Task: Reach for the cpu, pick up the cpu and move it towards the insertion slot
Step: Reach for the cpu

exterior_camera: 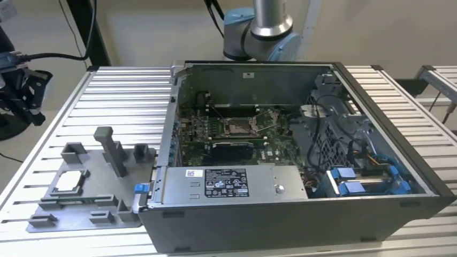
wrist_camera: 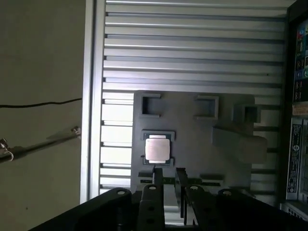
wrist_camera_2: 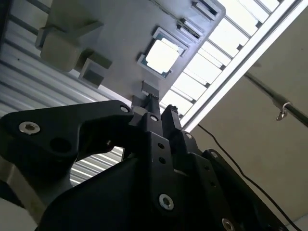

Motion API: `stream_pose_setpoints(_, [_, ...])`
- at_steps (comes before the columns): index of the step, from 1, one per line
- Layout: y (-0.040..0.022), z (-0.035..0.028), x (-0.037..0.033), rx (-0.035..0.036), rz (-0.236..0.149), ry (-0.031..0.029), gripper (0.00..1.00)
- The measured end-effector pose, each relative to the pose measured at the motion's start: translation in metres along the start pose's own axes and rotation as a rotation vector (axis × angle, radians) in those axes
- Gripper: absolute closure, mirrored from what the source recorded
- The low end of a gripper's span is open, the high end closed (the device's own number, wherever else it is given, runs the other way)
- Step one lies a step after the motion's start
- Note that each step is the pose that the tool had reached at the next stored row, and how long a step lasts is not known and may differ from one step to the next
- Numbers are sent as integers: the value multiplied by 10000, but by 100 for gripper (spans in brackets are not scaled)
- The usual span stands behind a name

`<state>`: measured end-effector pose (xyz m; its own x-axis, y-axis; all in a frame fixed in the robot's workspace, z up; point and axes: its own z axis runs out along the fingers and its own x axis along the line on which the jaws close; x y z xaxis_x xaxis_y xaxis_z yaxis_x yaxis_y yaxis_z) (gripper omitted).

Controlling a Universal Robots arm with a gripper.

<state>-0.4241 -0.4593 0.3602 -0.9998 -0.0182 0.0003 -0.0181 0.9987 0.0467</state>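
We find the cpu (exterior_camera: pixel 69 182) lying silvery face up in a square recess of the grey tray (exterior_camera: pixel 78 213), at the lower left of the exterior view. In both wrist views the gripper (wrist_camera: pixel 168 179) hangs over the tray, clear of the chip, and its two dark fingers (wrist_camera: pixel 157 179) stand narrowly apart and hold nothing. The insertion slot (exterior_camera: pixel 239 127) sits near the centre of the exterior view, inside the open computer case (exterior_camera: pixel 286 214), well apart from the tray. Both rest on a slatted metal table (exterior_camera: pixel 121 96).
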Motion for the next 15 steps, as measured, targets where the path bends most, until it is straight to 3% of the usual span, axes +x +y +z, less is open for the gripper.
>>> stream_pose_setpoints(15, [-1,18,0,-13,0,-2,100])
